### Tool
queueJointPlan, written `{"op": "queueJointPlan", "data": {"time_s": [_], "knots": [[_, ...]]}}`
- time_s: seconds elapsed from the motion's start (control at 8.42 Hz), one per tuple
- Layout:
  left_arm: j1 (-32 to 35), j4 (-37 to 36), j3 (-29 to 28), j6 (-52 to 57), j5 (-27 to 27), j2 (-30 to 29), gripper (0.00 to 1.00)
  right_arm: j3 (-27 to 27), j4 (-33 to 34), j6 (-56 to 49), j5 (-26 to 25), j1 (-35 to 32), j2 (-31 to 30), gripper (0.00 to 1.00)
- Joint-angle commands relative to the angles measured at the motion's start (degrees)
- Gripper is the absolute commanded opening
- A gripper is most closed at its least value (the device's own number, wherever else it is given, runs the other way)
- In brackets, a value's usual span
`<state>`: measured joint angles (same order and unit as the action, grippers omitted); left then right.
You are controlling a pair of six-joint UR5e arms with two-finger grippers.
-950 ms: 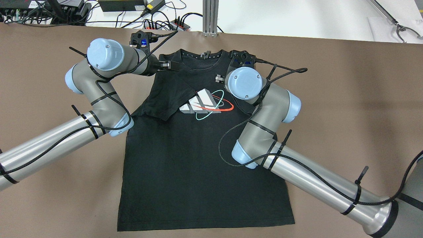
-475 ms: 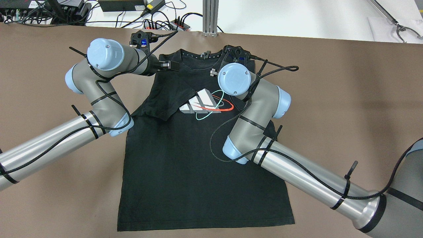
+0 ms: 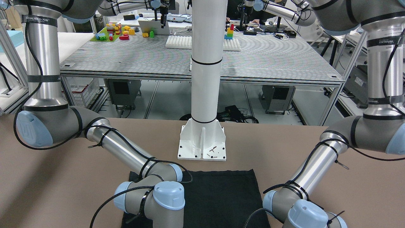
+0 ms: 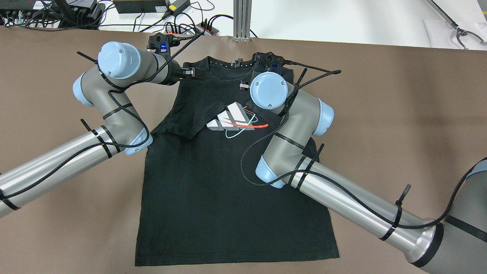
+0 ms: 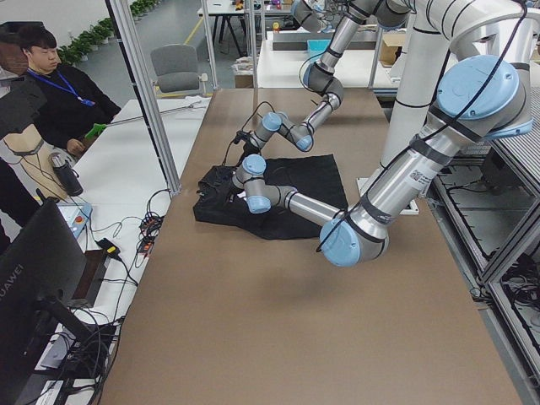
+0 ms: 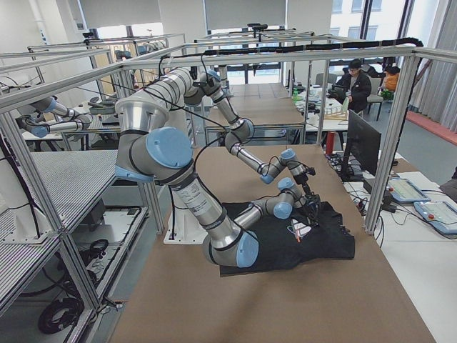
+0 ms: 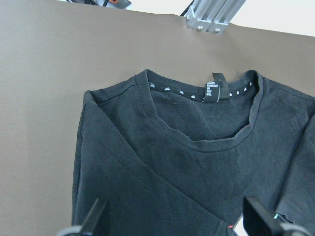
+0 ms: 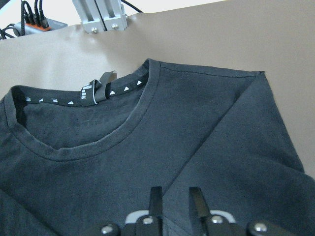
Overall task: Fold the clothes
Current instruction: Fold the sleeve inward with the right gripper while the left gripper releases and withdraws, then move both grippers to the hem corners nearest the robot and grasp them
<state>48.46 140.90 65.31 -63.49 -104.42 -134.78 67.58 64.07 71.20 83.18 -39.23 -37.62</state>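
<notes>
- The black T-shirt (image 4: 213,190) lies front up in the middle of the brown bench (image 4: 380,114). In the overhead view its collar (image 4: 222,64) points to 12 o'clock and its hem to 6 o'clock.
- On the chest is a logo (image 4: 232,120) of white bars with a red loop and a teal loop.
- The sleeve on the robot's left (image 4: 182,118) is folded in over the chest. Its tip covers the logo's 9 o'clock edge.
- The left fingers (image 7: 258,221) stand wide apart and hold nothing. They are above the shoulder at the T-shirt's 11 o'clock corner. The left wrist view shows the collar and the neck label (image 7: 212,88) ahead of them.
- The right fingers (image 8: 155,199) are narrow and hold nothing. They are above the T-shirt, at about 4 o'clock from the collar. In the right wrist view a diagonal crease runs from the shoulder corner down to them.
- Cloth under the right wrist covers the logo's 3 o'clock end.
- In the front-facing view the hem lies at 6 o'clock of the white pillar's base plate (image 3: 202,145). It is near the plate but apart from it, with bare bench between.
</notes>
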Motion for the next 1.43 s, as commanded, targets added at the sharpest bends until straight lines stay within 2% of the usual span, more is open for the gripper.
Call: {"op": "queueJointPlan", "data": {"time_s": [0.0,0.24,0.36,0.48,0.71,0.95,1.07,1.31], "knots": [[0.06,-0.01,1.13,-0.14,0.09,1.09,0.95,1.84,0.88,-9.73,2.25,-0.15,-1.82,0.95],[-0.03,-0.36,8.73,-1.18,0.88,5.64,0.95,14.26,3.15,-11.79,4.43,-0.23,-10.15,0.95],[-0.20,-0.36,14.44,-4.06,0.88,10.02,0.95,21.73,7.26,-9.35,5.58,-0.06,-13.84,0.93],[-0.47,-0.19,20.50,-10.01,0.88,14.68,0.95,29.46,9.56,-2.19,7.59,0.11,-19.01,0.92],[-2.82,-0.19,31.23,-19.44,1.14,23.73,0.95,42.75,9.24,11.70,8.93,4.57,-28.69,0.92],[-5.56,-0.01,37.93,-26.90,1.50,31.74,0.95,48.94,8.80,20.60,8.06,7.66,-34.07,0.92],[-9.74,-0.01,41.88,-28.95,2.46,36.56,0.95,51.83,8.71,25.60,6.66,9.33,-37.31,0.93],[-19.66,-0.01,49.70,-33.95,11.03,44.48,0.95,57.55,8.36,29.68,2.36,14.85,-43.38,0.93]]}}
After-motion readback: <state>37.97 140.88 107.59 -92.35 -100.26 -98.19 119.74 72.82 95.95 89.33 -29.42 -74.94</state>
